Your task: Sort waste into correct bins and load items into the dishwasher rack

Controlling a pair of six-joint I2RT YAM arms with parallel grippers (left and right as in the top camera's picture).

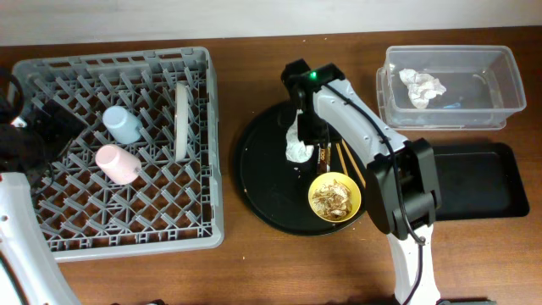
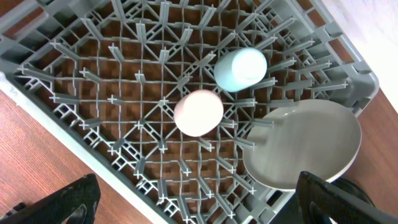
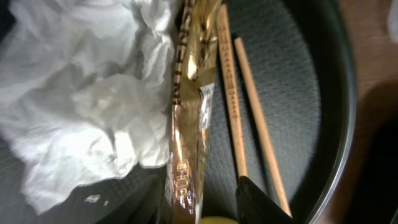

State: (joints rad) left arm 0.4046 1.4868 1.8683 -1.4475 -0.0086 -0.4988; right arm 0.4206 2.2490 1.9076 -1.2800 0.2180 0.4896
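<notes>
Two cups, the pink cup (image 1: pixel 117 163) and the light-blue cup (image 1: pixel 123 124), stand in the dishwasher rack (image 1: pixel 85 230) as seen from above, with the grey plate (image 1: pixel 181 119) on edge beside them. One napkin (image 1: pixel 422 86) lies in the clear tub (image 1: pixel 501 95), and the black rectangular tray (image 1: pixel 474 182) sits next to that tub. The right gripper (image 1: pixel 301 135) is down over the round black tray (image 1: pixel 262 182), above a second napkin. The chopsticks (image 1: pixel 349 163) and the yellow bowl (image 1: pixel 357 203) of food scraps (image 1: pixel 332 195) are close by.

The left wrist camera looks down on the same cups and plate. The left gripper (image 2: pixel 196 186) is spread wide with nothing in it, above the rack's edge.

The right wrist camera is pressed in close. A gold wrapper (image 3: pixel 189 124) lies against the napkin, with the chopsticks just beside it. Both fingers show; the jaws are apart.

My worry is a grab catching wrapper and napkin together, so both land in one bin. The fingers could also knock the chopsticks, or tip the bowl and spill the scraps.
</notes>
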